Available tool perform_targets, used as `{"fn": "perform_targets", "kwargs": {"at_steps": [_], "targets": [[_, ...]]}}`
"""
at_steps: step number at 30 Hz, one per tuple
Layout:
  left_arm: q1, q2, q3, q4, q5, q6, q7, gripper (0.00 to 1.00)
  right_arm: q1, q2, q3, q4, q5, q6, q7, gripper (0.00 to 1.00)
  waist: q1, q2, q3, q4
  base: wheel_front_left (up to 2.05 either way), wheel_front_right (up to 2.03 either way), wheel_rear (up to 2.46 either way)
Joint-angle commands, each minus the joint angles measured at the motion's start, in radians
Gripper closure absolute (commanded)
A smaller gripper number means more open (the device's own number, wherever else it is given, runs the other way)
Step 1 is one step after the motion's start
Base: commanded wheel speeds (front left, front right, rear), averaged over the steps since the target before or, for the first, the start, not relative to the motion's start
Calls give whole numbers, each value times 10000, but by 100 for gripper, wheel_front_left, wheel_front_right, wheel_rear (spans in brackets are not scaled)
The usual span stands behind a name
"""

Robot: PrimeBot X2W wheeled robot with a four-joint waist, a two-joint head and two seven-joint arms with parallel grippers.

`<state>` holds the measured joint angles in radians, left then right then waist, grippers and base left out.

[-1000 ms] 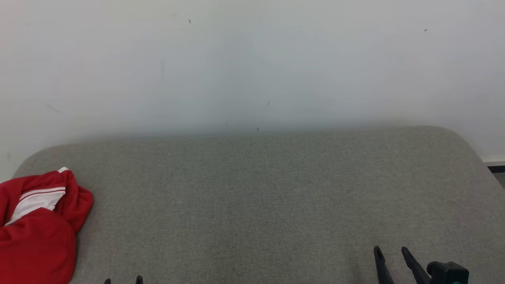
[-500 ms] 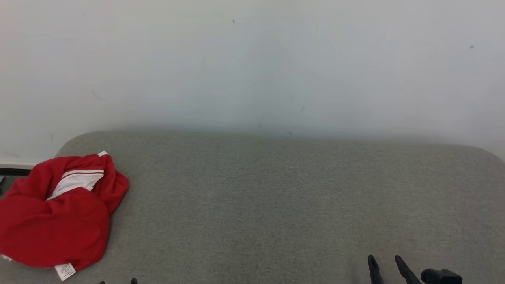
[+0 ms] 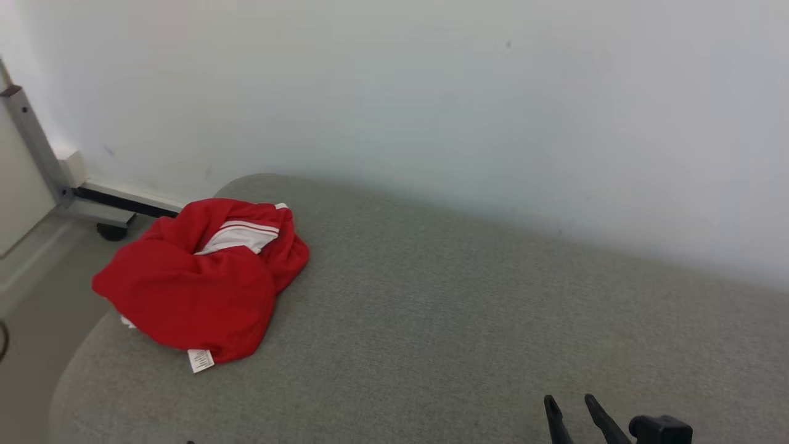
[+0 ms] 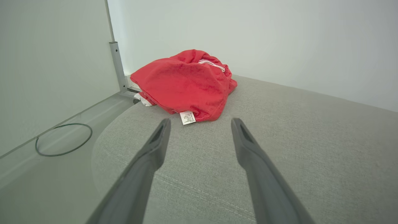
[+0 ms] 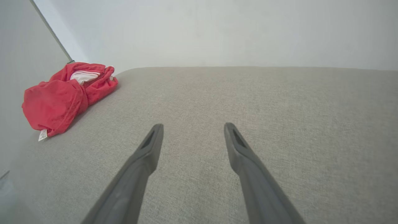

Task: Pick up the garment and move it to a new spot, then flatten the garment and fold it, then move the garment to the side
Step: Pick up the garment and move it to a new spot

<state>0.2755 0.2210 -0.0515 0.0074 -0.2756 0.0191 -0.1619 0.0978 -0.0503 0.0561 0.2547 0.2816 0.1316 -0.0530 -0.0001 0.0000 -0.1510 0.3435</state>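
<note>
Both left gripper point(image 4: 201, 120) and right gripper point(image 5: 193, 124) gape empty over grey cushion point(image 3: 462, 296) by wall point(image 3: 431, 92).

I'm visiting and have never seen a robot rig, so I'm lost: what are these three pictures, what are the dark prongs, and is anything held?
These come from three cameras on one wheeled robot with two arms. The head view looks down at a grey padded surface. The other two come from cameras on its wrists, each looking along its own arm's two-pronged gripper: the left gripper and the right gripper. Those prongs serve as its hands. Both stand open with nothing between them, so nothing is held. On the surface lies a crumpled red garment with white trim and a small white label, near the left end. The left gripper points toward it without touching it. A metal frame stands on the floor beyond that end.
</note>
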Motion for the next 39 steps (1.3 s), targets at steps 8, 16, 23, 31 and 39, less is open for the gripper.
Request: {"fn": "perform_targets", "kwargs": {"at_steps": [8, 16, 23, 31, 39], "targets": [[311, -157, 229, -304, -142, 341, -242, 0, -836, 0, 546, 372, -28, -18, -33, 0, 1, 0, 555, 1146, 0, 0, 0], [516, -327, 353, -459, -229, 612, -457, 0, -1402, 1, 875, 723, -96, -18, -61, 0, 1, 0, 831, 1381, 0, 0, 0], [474, -400, 414, -418, -343, 824, -344, 0, -1576, 3, 993, 961, -59, -19, -165, 0, 1, 0, 896, 1427, 0, 0, 0], [-798, -408, 328, 191, -741, 723, 456, 0, -1286, 1, 523, 890, -315, -19, -75, 0, 1, 0, 973, 1456, 0, 0, 0], [-5296, -224, -173, 3226, -1318, 238, 2843, 0, -443, 0, 145, -273, -931, -18, 669, 0, 1, 0, 1695, 1403, 0, 0, 0]]}}
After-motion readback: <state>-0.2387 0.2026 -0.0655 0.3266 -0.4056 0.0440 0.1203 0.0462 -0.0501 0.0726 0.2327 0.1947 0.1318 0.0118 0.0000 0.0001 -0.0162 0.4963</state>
